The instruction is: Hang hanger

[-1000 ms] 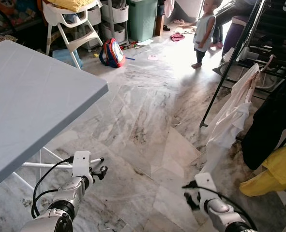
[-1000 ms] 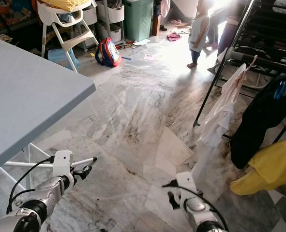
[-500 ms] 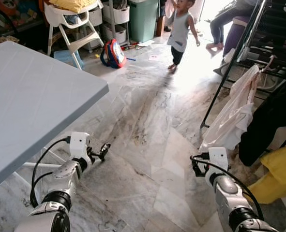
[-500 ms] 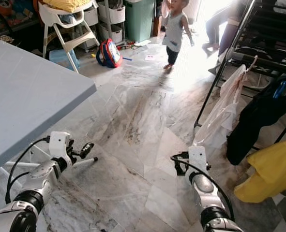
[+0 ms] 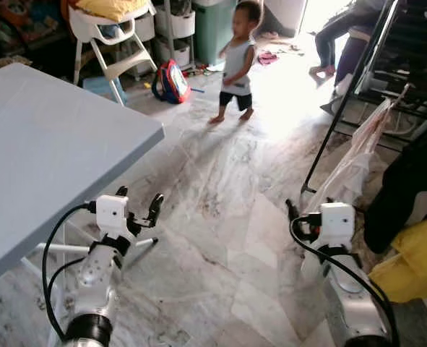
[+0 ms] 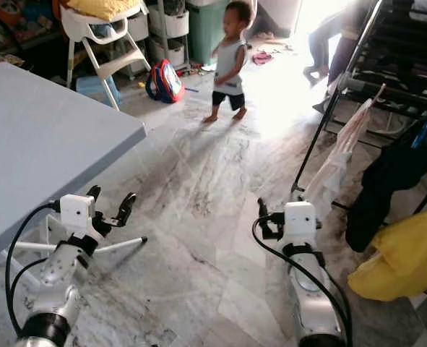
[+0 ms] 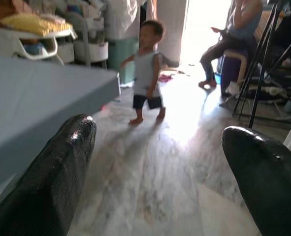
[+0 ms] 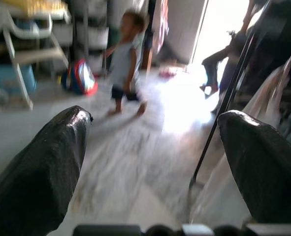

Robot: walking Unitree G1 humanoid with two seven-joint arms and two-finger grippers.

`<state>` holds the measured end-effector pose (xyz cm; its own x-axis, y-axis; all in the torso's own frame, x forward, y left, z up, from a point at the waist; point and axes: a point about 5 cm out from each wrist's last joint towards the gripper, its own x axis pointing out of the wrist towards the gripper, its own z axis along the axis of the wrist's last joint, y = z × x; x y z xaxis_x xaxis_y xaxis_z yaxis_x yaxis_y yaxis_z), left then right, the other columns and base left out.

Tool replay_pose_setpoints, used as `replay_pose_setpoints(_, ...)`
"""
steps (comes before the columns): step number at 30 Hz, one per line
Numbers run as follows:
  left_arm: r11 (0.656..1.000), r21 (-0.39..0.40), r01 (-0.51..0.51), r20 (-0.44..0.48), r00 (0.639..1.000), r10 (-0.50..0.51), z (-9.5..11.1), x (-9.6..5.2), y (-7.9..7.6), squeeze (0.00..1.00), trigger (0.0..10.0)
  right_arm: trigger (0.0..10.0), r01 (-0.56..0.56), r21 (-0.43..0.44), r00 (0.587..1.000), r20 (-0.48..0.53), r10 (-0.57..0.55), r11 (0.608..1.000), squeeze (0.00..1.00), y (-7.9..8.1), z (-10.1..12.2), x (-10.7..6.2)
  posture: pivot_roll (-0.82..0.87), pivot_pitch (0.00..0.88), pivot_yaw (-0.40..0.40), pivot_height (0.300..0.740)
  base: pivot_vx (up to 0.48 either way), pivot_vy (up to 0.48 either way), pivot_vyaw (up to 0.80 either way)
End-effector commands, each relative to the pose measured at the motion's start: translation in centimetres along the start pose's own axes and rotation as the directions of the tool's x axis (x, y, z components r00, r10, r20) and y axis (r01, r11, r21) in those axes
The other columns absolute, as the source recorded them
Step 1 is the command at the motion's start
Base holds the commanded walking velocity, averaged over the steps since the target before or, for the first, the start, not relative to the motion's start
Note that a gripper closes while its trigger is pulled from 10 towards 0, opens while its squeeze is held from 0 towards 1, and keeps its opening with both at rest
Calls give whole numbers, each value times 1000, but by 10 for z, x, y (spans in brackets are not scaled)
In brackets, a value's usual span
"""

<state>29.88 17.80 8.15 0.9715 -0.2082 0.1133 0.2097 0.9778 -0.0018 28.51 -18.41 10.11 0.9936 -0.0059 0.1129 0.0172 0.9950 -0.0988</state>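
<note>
On a marble floor [image 5: 220, 195] w/ grey veining, the biggest thing is the grey table [image 5: 47, 152] at the robot's left, its white legs beneath. Opposite, at right, a black drying rack [image 5: 386, 65] carries garments: a white shirt [image 5: 354, 163] draped low, a dark garment [image 5: 408, 184] beside it, a yellow one [image 5: 412, 260] lowest. Further back: white high chair [image 5: 108, 43], green bin [image 5: 214, 25], red backpack [image 5: 171, 79]. A small child [image 5: 235, 61] walks mid-floor; another person [image 7: 234, 34] sits near the bright doorway.

Left gripper [image 5: 137, 206] raised just beside the table edge, fingers spread, nothing between them. Right gripper [image 8: 155, 162] raised too, near the rack's foot; its wrist view shows both fingers wide apart, empty.

Hanger: can't pick out a free one. Only a pinkish hook [image 6: 378, 90] tops the white shirt on the rack, plus a blue one [image 6: 424, 134] further right.

Risks, as I judge: child is close and moving, so any step fwd could clip them. Right arm near draped cloth – could snag fabric or pull the shirt off. Left arm could knock the table edge.
</note>
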Motion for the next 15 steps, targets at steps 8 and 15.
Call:
replay_pose_setpoints(8, 997, 67, -30, 50, 998, 26, 36, 5, 16, 0, 10000, 10000, -35, 18, 999, 19, 35, 999, 0, 3, 28, -11, -51, 70, 7, 740, 0, 0, 0)
replay_pose_setpoints(15, 993, 112, 45, -39, 998, -41, 39, 5, 22, 0, 10000, 10000, -69, 34, 997, -15, 69, 997, 0, -2, 35, -15, -56, 90, 13, 740, 0, 0, 0)
